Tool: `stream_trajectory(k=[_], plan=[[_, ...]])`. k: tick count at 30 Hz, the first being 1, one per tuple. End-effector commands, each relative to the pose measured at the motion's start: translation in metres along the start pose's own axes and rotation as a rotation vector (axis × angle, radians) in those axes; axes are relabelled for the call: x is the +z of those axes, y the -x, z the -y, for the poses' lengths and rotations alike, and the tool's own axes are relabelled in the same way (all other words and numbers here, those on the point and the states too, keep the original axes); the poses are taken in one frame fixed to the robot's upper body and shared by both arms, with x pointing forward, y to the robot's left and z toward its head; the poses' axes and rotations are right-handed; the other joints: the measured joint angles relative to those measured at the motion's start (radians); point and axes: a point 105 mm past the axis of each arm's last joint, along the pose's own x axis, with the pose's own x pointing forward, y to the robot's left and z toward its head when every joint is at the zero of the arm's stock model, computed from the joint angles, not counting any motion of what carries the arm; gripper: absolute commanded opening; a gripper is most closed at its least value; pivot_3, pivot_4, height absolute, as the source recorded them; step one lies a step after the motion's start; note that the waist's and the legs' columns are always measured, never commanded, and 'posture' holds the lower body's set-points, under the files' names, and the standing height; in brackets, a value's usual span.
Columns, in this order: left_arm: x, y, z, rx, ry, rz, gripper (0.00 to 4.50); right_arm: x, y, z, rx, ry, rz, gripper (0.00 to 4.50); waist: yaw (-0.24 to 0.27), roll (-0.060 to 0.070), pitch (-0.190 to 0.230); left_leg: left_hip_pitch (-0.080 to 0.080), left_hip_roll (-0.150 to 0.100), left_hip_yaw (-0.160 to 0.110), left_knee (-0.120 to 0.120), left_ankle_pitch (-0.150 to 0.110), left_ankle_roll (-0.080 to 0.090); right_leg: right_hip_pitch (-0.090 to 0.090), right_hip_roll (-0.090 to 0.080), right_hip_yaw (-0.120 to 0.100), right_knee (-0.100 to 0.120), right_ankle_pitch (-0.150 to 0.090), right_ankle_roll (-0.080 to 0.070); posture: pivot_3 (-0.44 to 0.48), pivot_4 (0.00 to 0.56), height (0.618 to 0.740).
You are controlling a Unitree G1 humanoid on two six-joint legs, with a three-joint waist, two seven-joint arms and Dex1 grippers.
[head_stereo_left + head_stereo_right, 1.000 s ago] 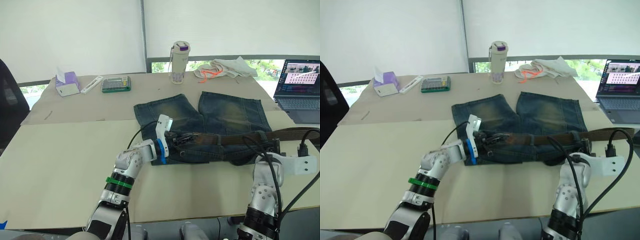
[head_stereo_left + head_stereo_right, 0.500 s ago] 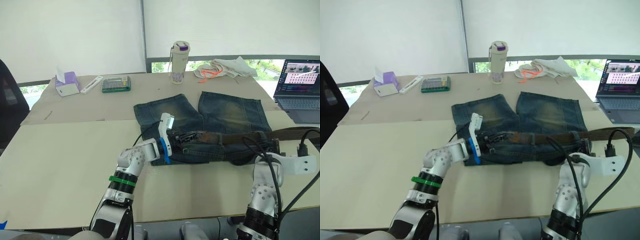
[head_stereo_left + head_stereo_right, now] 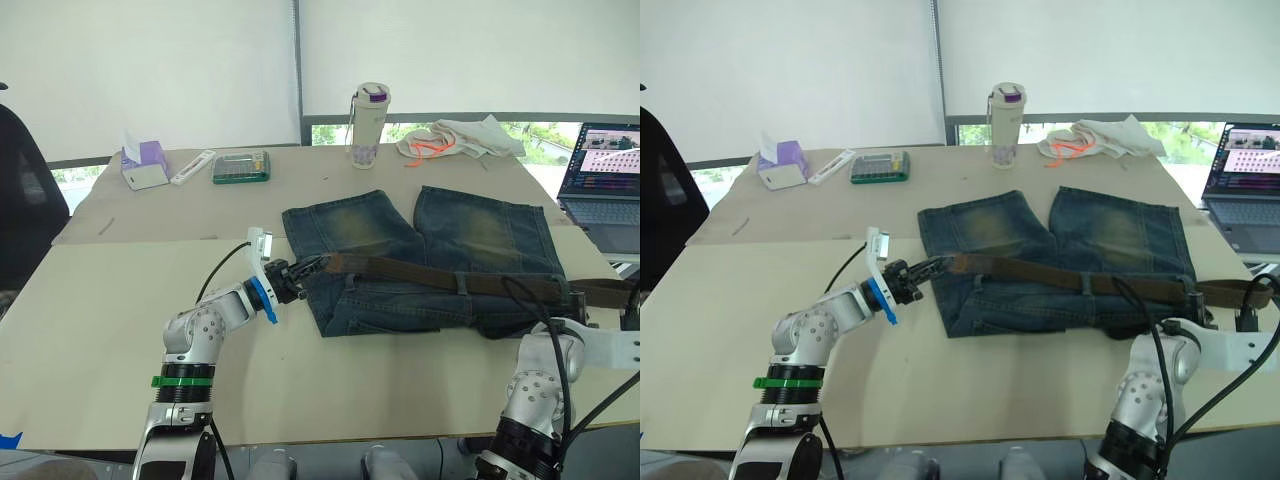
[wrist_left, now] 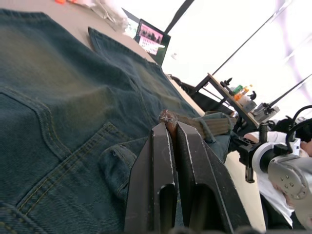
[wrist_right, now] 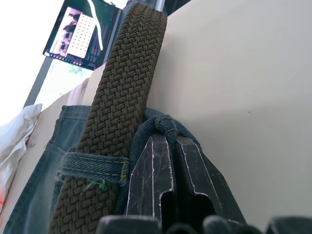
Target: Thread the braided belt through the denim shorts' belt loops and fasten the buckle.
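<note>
Your left gripper (image 4: pixel 171 127) pinching belt (image 3: pixel 420 275) tip; right gripper (image 5: pixel 165 141) clamping shorts (image 3: pixel 470 235) waistband edge (beside belt loop (image 5: pixel 92 165)), belt lying across waistband.

A wide beige table (image 3: pixel 120 290) fills the middle of the frame. White roller blinds (image 3: pixel 150 60) cover the upper part, daylight and greenery showing through the window strip (image 3: pixel 330 133) beneath them. A dark chair (image 3: pixel 25 190) sits at the left edge.
</note>
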Motion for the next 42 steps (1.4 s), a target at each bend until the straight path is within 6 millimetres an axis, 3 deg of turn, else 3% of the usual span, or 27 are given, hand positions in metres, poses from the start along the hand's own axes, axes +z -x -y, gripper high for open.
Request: stream_trajectory(k=[1,6,7,9,12,16,17,19,23,24,31,35,42], plan=[[0.001,-0.011,0.022,-0.098,0.002,0.014,0.0,-0.009,0.011,-0.033,0.201,0.047,-0.121,0.03,-0.002,0.0,0.0,0.0,0.0,0.0,0.0,0.0,0.0,0.0,0.0,0.0,0.0,0.0,0.0,0.0,0.15,0.74],[-0.01,-0.026,0.032,-0.139,0.051,0.01,0.0,-0.005,0.017,-0.049,0.414,0.154,-0.273,1.73,-0.004,0.0,0.0,0.0,0.0,0.002,0.0,0.0,0.0,0.0,0.001,0.0,0.0,0.0,0.0,0.0,0.15,0.74],[-0.01,-0.029,0.032,-0.139,0.061,0.016,0.0,-0.002,0.023,-0.051,0.519,0.251,-0.326,2.08,-0.004,0.0,0.0,0.0,0.0,0.003,0.0,0.0,0.0,0.0,0.001,0.0,0.0,0.0,0.0,0.0,0.15,0.74],[-0.01,-0.033,0.034,-0.146,0.077,0.026,0.0,0.004,0.032,-0.044,0.648,0.365,-0.443,2.8,0.002,-0.001,0.001,-0.001,-0.001,0.004,0.0,0.0,0.0,0.001,0.001,0.0,-0.001,0.0,0.0,0.0,0.15,0.74],[-0.013,-0.036,0.035,-0.149,0.084,0.021,0.0,0.019,0.032,-0.024,0.677,0.402,-0.532,3.81,0.006,-0.004,0.002,-0.002,-0.001,0.005,0.0,0.0,0.001,0.002,0.002,-0.001,-0.002,0.0,0.0,0.0,0.15,0.74],[-0.015,-0.038,0.035,-0.152,0.091,0.017,0.0,0.049,0.022,-0.002,0.672,0.536,-0.541,3.81,0.007,-0.008,0.005,-0.002,-0.001,0.006,0.0,0.0,0.001,0.002,0.001,0.0,-0.003,-0.004,0.006,0.0,0.15,0.74],[-0.015,-0.038,0.035,-0.152,0.091,0.017,0.0,0.051,0.023,-0.002,0.686,0.546,-0.55,3.81,0.007,-0.008,0.005,-0.002,-0.001,0.007,0.001,0.0,0.001,0.002,0.001,0.001,-0.003,-0.004,0.007,0.0,0.15,0.74],[-0.015,-0.038,0.036,-0.157,0.096,0.013,0.0,0.046,0.043,-0.018,0.824,0.52,-0.623,3.81,0.002,-0.008,0.005,-0.003,0.0,0.007,0.001,0.0,0.0,0.002,0.002,0.001,-0.003,-0.005,0.008,0.0,0.15,0.74],[-0.018,-0.038,0.039,-0.174,0.112,0.003,0.0,0.011,0.097,-0.049,1.091,0.451,-0.837,3.81,-0.004,-0.009,0.005,-0.006,0.002,0.007,0.0,-0.001,0.001,0.002,0.004,0.001,-0.002,-0.005,0.008,0.0,0.15,0.74],[-0.018,-0.038,0.039,-0.175,0.113,0.003,0.0,0.005,0.103,-0.051,1.111,0.439,-0.865,3.81,-0.003,-0.009,0.005,-0.006,0.002,0.007,0.0,-0.001,0.001,0.002,0.005,0.001,-0.002,-0.005,0.008,0.0,0.15,0.74],[-0.014,-0.035,0.039,-0.176,0.183,0.042,0.0,-0.086,0.153,-0.05,1.089,0.267,-1.107,3.81,0.012,-0.009,0.003,-0.004,0.002,0.002,0.001,0.0,0.0,-0.001,0.002,-0.002,-0.002,-0.002,0.003,0.0,0.15,0.74],[-0.011,-0.031,0.04,-0.183,0.199,0.049,0.0,-0.11,0.158,-0.063,1.059,0.148,-1.113,3.81,0.01,-0.008,0.002,-0.003,0.001,0.0,0.002,0.0,0.0,0.0,0.0,0.0,-0.002,-0.001,0.004,0.0,0.15,0.74],[-0.006,-0.024,0.038,-0.177,0.215,0.064,0.0,-0.11,0.15,-0.08,1.017,-0.095,-1.063,3.81,0.008,-0.008,0.002,-0.003,0.001,0.0,0.002,0.0,0.0,-0.001,0.001,-0.002,-0.002,0.0,0.002,0.0,0.15,0.74]])
